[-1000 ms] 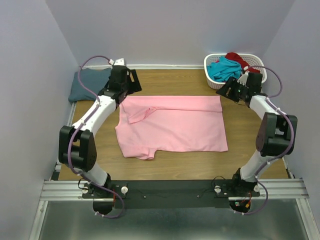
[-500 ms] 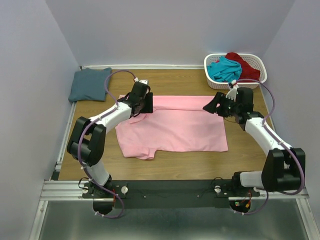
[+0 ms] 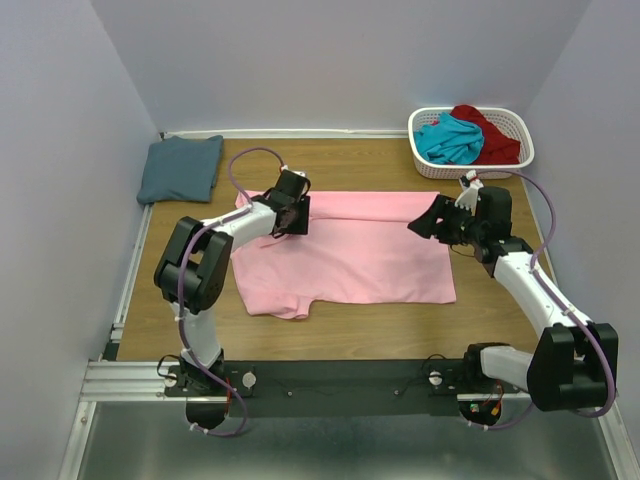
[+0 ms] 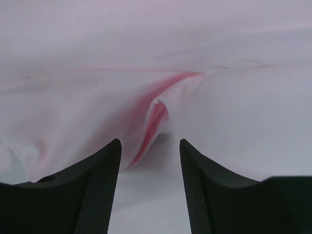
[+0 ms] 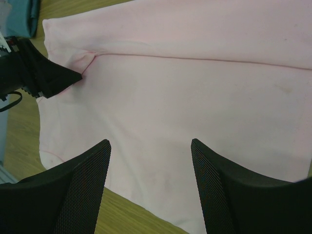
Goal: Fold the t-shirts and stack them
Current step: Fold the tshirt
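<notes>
Hovering the left gripper (image 4: 150, 148), jaws parted, over the tucked sleeve fold (image 4: 163, 109) at the far left of the pink t-shirt (image 3: 350, 255) lying flat on the surface (image 3: 380, 325); holding the right gripper (image 5: 150, 146) wide above its far right corner. Risking pinching both layers, dragging the body crooked.

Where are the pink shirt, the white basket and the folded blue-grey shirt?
pink shirt (image 3: 350, 255): top view, middle of its flat cloth.
white basket (image 3: 411, 127): top view, its left rim.
blue-grey shirt (image 3: 180, 168): top view, middle of the folded cloth.
</notes>
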